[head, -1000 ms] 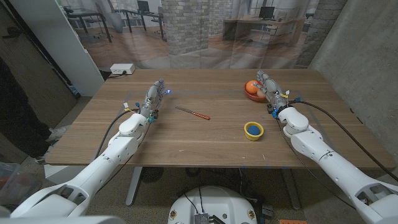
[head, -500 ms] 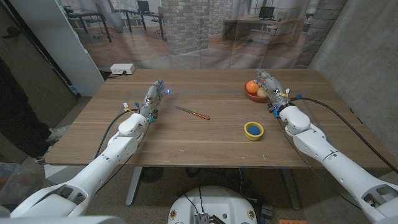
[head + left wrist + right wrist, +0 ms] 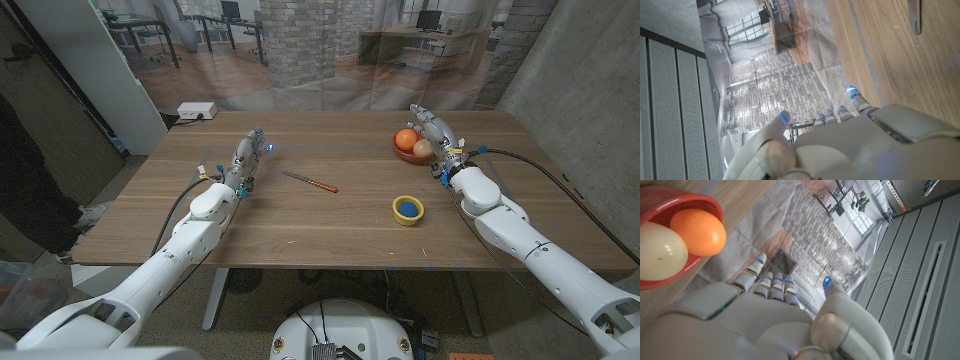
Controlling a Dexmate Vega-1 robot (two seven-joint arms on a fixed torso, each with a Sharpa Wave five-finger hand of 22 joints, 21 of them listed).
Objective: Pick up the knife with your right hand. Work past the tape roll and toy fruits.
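The knife (image 3: 310, 181) lies mid-bench: thin, light, stiff, best pinched at its red handle. The right hand (image 3: 436, 135), fingers straight, holds nothing.

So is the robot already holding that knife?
No, the knife lies untouched mid-table, while the right hand hovers beside the fruit bowl.

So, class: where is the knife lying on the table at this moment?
In the head view the knife lies flat near the table's middle, closer to the left hand than to the right hand, and up-left of the tape roll.
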